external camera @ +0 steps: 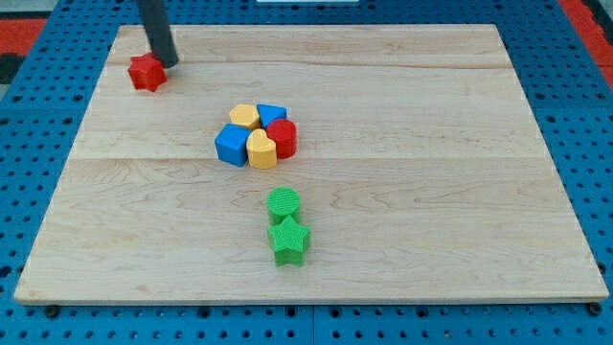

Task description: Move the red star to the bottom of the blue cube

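The red star lies near the top left corner of the wooden board. My tip stands just to the star's upper right, touching or almost touching it. The blue cube sits near the board's middle, at the left of a tight cluster, well to the lower right of the star.
The cluster also holds a yellow hexagon-like block, a blue wedge-shaped block, a red cylinder and a yellow heart. Below it stand a green cylinder and a green star.
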`<state>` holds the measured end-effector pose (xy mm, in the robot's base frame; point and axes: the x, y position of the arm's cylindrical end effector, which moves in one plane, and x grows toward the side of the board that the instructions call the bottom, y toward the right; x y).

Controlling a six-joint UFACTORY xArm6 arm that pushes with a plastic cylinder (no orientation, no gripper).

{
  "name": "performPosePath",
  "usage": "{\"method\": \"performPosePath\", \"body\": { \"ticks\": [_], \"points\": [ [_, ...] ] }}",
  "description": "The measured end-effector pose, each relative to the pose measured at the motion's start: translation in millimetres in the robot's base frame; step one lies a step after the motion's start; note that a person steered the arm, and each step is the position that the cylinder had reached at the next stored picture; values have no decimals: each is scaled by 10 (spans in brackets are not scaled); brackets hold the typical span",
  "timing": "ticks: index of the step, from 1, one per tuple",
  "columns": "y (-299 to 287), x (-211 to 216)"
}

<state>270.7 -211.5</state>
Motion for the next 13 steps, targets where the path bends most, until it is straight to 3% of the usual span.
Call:
{"method": "performPosePath", "body": {
  "ticks": [1,3,5,8,10,13],
  "points": [
    [-406,-111],
    [-434,245],
    [441,426],
    [-309,868],
    [-96,1453],
    [44,1643]
  ]
}}
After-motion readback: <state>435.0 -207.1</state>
